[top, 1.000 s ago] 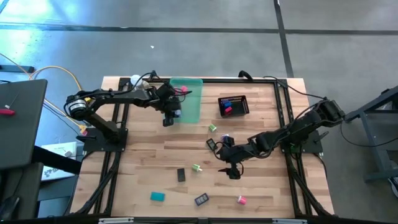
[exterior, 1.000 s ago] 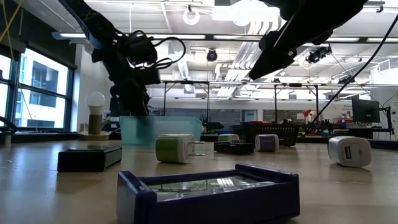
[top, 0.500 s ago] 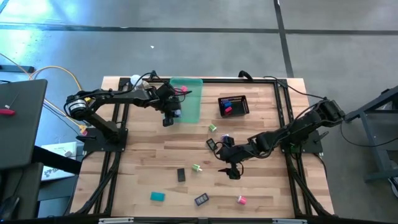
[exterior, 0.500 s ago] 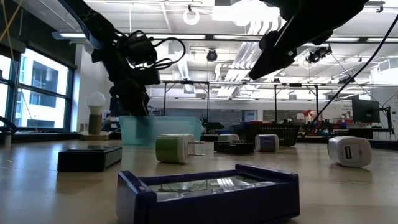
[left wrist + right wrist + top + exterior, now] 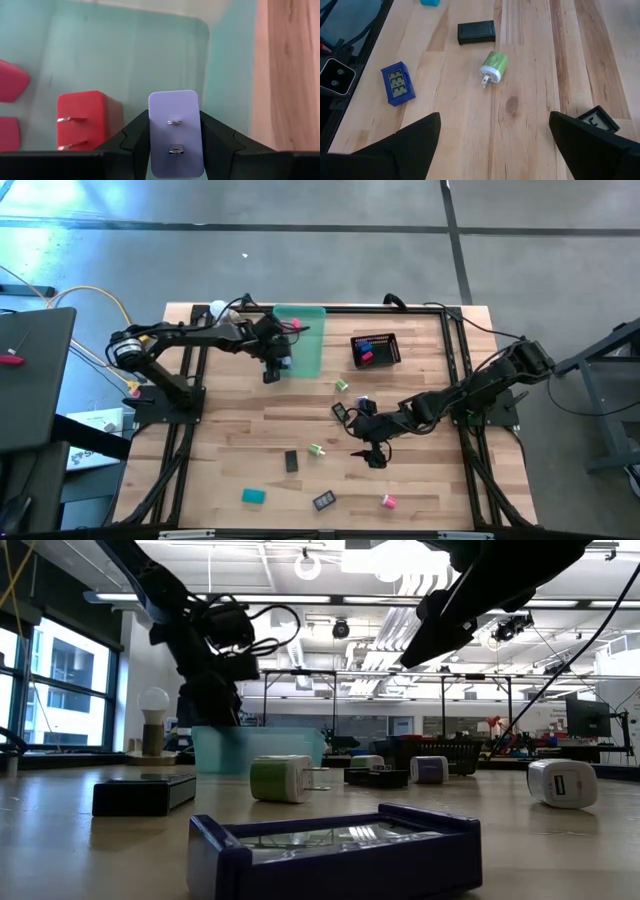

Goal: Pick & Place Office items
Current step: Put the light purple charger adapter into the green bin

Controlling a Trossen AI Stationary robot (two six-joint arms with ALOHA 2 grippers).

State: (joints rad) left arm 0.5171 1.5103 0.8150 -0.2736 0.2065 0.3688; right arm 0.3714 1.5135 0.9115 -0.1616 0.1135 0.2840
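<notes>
My left gripper (image 5: 273, 366) is shut on a lavender plug block (image 5: 174, 131) over the near-left part of the translucent green tray (image 5: 301, 340). A red plug block (image 5: 82, 120) and pink pieces (image 5: 10, 82) lie on the tray floor beside it. My right gripper (image 5: 372, 450) hangs open above the middle of the table, touching nothing. Under it on the wood lie a green-and-white plug (image 5: 493, 67), a black block (image 5: 476, 32), a blue piece (image 5: 397, 83) and a black display piece (image 5: 595, 120). My left gripper pinches the lavender plug block by its two long side faces (image 5: 151, 135), one finger on each. The fingers come from above, pointing down into the tray. The pronged face (image 5: 174, 122) is turned up toward the wrist. Whether its underside touches the tray floor is hidden by the block.
The black mesh basket (image 5: 375, 349) with pieces inside stands right of the tray. More pieces lie loose: a green one (image 5: 342, 385), a black one (image 5: 340, 411), a teal one (image 5: 253, 496), a dark one (image 5: 324, 501) and a pink one (image 5: 388, 501) near the near edge.
My left gripper, still shut on the lavender block, has dipped slightly over the tray.
</notes>
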